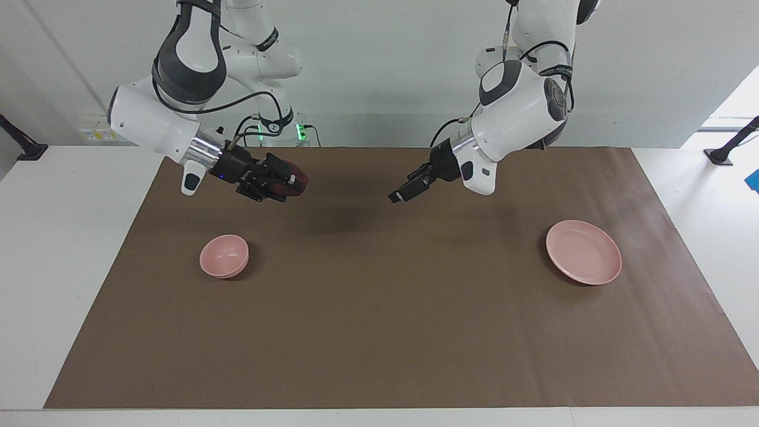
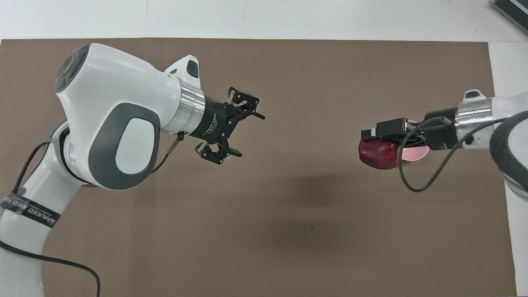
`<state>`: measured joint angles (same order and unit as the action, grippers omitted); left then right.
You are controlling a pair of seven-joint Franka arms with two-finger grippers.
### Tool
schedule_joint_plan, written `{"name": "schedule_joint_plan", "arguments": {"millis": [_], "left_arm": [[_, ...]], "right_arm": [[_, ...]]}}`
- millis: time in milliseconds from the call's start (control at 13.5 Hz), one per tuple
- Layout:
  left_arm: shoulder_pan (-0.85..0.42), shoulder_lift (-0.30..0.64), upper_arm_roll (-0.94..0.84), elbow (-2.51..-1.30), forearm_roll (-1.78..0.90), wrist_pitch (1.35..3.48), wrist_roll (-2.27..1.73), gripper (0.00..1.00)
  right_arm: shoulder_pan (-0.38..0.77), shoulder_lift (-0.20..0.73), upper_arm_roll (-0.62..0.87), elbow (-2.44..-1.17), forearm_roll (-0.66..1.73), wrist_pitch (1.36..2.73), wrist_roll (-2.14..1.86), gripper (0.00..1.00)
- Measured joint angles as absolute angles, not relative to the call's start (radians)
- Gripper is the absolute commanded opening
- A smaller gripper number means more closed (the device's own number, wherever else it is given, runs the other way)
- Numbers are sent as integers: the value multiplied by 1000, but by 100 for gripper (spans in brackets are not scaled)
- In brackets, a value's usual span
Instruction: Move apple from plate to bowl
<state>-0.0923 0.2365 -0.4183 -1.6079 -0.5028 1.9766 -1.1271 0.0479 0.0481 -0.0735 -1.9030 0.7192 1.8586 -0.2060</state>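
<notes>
The dark red apple (image 1: 296, 179) is held in my right gripper (image 1: 289, 181), which is shut on it up in the air over the brown mat, close to the small pink bowl (image 1: 224, 255). In the overhead view the apple (image 2: 377, 156) and right gripper (image 2: 371, 142) cover part of the bowl (image 2: 414, 153). My left gripper (image 1: 401, 194) is open and empty over the middle of the mat; its spread fingers show in the overhead view (image 2: 251, 136). The pink plate (image 1: 583, 251) lies bare toward the left arm's end; the left arm hides it in the overhead view.
A brown mat (image 1: 379, 332) covers most of the white table. A dark stand (image 1: 726, 148) sits on the table's edge past the left arm's end of the mat.
</notes>
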Motion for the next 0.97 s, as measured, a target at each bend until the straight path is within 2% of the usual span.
{"name": "schedule_joint_plan", "arguments": {"millis": [297, 742, 965], "left_arm": [[-29, 237, -416, -1623, -315, 1953, -951, 100], [137, 237, -412, -1629, -100, 1949, -591, 100], [206, 237, -411, -1629, -37, 1949, -330, 100]], "right_arm": [[50, 91, -71, -1867, 421, 1875, -251, 0], [64, 159, -64, -1862, -5, 2069, -391, 0], [69, 224, -61, -1829, -114, 2131, -409, 0]]}}
